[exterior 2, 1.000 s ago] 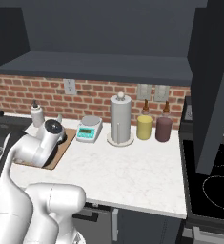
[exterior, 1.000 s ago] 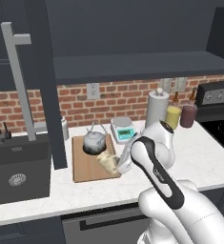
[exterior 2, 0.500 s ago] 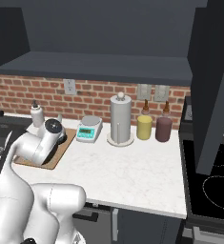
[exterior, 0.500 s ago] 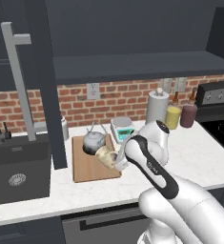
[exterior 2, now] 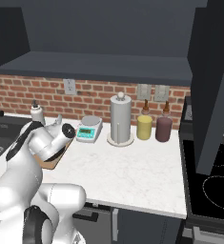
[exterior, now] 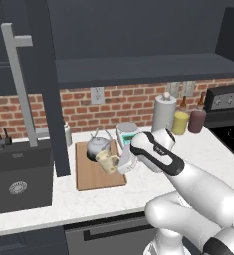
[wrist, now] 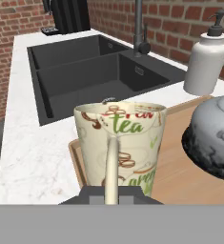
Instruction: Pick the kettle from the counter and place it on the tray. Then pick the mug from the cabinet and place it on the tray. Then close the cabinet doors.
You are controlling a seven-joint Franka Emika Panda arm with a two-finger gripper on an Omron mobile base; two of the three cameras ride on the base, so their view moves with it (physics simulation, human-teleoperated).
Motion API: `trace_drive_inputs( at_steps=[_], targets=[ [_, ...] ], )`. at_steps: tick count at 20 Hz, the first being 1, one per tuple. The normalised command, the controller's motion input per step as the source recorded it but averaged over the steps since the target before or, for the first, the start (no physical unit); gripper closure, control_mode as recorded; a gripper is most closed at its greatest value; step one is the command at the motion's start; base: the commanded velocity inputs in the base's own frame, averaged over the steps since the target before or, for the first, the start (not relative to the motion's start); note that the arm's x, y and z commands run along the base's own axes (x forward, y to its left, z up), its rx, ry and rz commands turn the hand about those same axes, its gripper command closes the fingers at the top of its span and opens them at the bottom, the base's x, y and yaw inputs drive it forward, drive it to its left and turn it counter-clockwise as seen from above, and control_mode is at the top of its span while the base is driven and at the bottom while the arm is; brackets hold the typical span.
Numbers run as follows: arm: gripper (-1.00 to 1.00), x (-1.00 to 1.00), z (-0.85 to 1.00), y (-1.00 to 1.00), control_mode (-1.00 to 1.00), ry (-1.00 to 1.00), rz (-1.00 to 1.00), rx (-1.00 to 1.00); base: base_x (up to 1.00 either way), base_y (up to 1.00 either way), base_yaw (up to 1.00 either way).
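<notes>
item: mug [exterior: 106,162] — beige, printed with brown swirls and green lettering, tilted in the left base view; we find it clamped in the jaws by its handle, the handle running straight down to the gripper [wrist: 111,190] in the hand view. it hangs over the tray [exterior: 91,175], toward the board's right half, just in front of the kettle.

item: kettle [exterior: 98,147] — squat silver-grey body with wire handle, standing on the back part of the tray. in the hand view its rounded side [wrist: 213,138] sits close to the right of the mug; we see a narrow gap between them.

item: tray, wooden board lying flat on the white surface [exterior: 198,149]. its front half is bare wood; its left long edge lies near the sink [exterior: 19,179], a strip of surface between the two.

item: soap bottle [wrist: 206,59], white, upright beyond the tray's far edge, beside the sink rim.

item: cabinet door [exterior: 51,89], swung open, its edge hanging above the strip between sink and tray, left of the mug; long grey bar handle [exterior: 20,84] further left. a second open door [exterior 2: 213,86] stands at the right in the right base view.

item: scale [exterior 2: 88,128], paper-towel roll [exterior 2: 120,119], yellow canister [exterior 2: 144,127] and dark red canister [exterior 2: 164,128] — ranged along the brick wall, the scale close to the tray, the others well apart from it; broad bare surface lies in front of them.
</notes>
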Motion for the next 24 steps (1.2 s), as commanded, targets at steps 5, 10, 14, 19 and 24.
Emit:
trace_drive_inputs(
  at_steps=[5, 10, 14, 19, 24],
  targets=[
    [1.00, 0.16, -0.51, -0.01, -1.00, 0.00, 0.01, 0.19, 0.00, 0.00, 0.00],
    [1.00, 0.24, -0.49, 0.01, -1.00, 0.00, 0.00, 0.03, 0.00, 0.00, 0.00],
    [1.00, 0.19, -0.42, 0.00, -1.00, 0.00, 0.00, 0.04, 0.00, 0.00, 0.00],
    [1.00, 0.17, -0.39, 0.00, -1.00, 0.00, 0.00, 0.05, 0.00, 0.00, 0.00],
    [-1.00, 0.08, -0.29, 0.00, -1.00, 0.00, 0.00, 0.06, 0.00, 0.00, 0.00]
  ],
)
